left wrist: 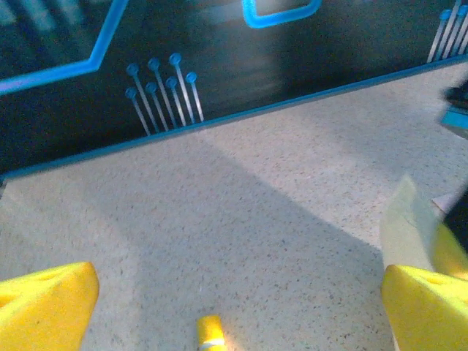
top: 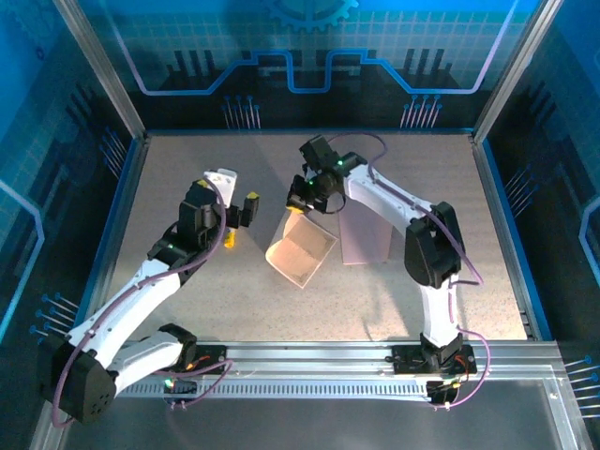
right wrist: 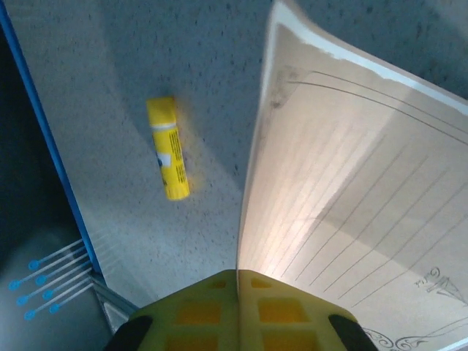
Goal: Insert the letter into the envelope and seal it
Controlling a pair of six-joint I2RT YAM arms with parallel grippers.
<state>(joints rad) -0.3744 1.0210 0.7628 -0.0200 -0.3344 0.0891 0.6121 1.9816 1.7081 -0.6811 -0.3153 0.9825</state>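
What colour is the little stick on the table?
The stick is yellow, clearest in the right wrist view.

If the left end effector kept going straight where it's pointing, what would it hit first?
The left end effector would likely meet the back wall, or the table just before it; depth is unclear.

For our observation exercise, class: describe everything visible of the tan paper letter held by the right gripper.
The letter is a thin tan paper sheet printed with ruled lines, a fine border and a corner flourish, paler along one edge. It is bent along a crease, one part raised, its edge pinched in the shut yellow-fingered right gripper. Seen from above, its lower part seems to rest on the speckled table.
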